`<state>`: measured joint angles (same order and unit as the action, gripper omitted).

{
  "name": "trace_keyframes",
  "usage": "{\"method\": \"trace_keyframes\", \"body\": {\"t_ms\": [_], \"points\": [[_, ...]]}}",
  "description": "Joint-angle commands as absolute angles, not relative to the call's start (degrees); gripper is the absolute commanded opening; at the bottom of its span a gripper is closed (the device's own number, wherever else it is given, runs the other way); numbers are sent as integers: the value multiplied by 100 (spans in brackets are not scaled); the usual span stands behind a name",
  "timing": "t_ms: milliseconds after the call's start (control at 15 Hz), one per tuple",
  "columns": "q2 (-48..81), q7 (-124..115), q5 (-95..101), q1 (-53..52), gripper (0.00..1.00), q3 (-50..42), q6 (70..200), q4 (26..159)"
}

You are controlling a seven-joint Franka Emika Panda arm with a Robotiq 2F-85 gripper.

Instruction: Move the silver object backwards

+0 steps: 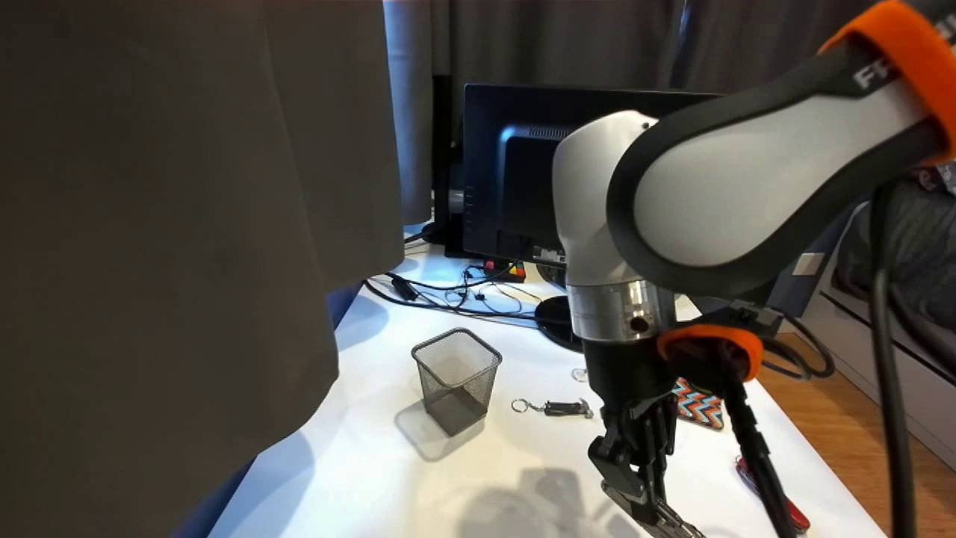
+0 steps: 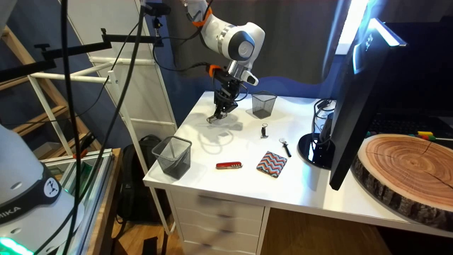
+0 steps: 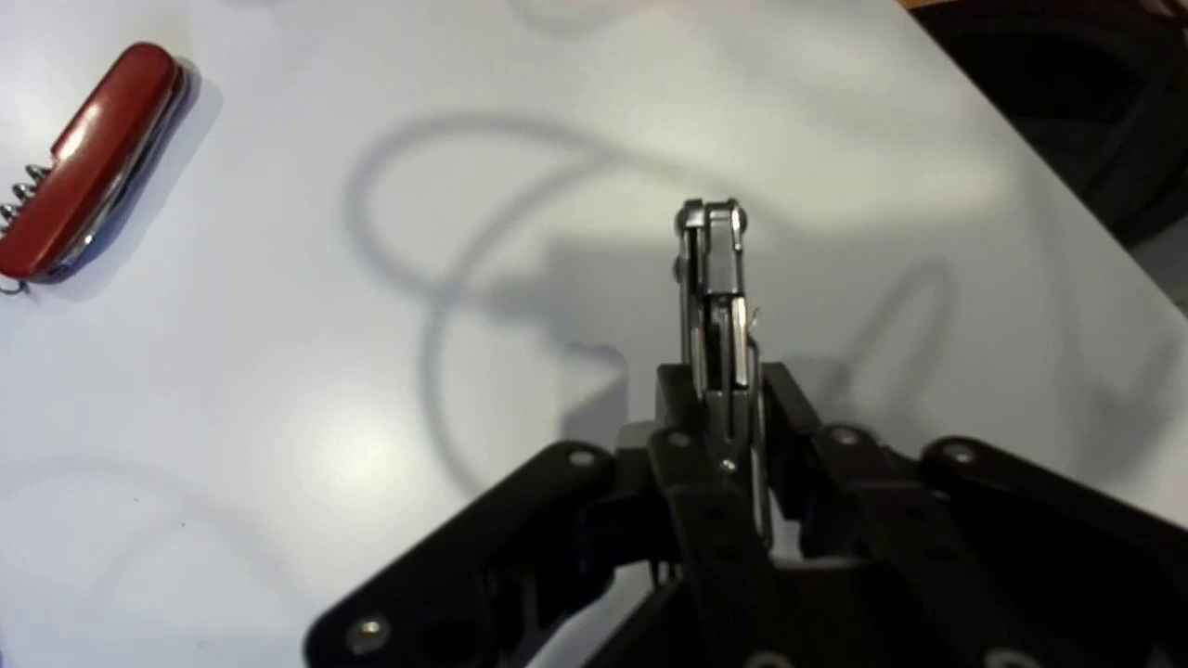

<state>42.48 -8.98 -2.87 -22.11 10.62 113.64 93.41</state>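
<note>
At left in your wrist view, the red pocketknife (image 3: pixel 97 167) lies on the table (image 3: pixel 260 371); to its right, your jaws are clamped on the silver object (image 3: pixel 723 264), its end jutting past them. Grasping looks done; moving it backwards and letting go likely remain. It's lifted.

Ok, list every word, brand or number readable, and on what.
"F", the rest hidden at the orange band or blurred, on the Panda arm.
"MIKA", cut at the picture's edge, plus a round logo, on the arm's base.
Monitor: mark too blurred to read.
Red pocketknife and silver multitool: no legible lettering.
</note>
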Motion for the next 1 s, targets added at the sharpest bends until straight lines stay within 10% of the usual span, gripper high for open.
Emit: {"method": "trace_keyframes", "body": {"t_ms": [0,933], "points": [[4877,-393,104,-2273,5,1088,11272,8607],[5446,3123,1123,-2429,5,1607,10290,7166]]}}
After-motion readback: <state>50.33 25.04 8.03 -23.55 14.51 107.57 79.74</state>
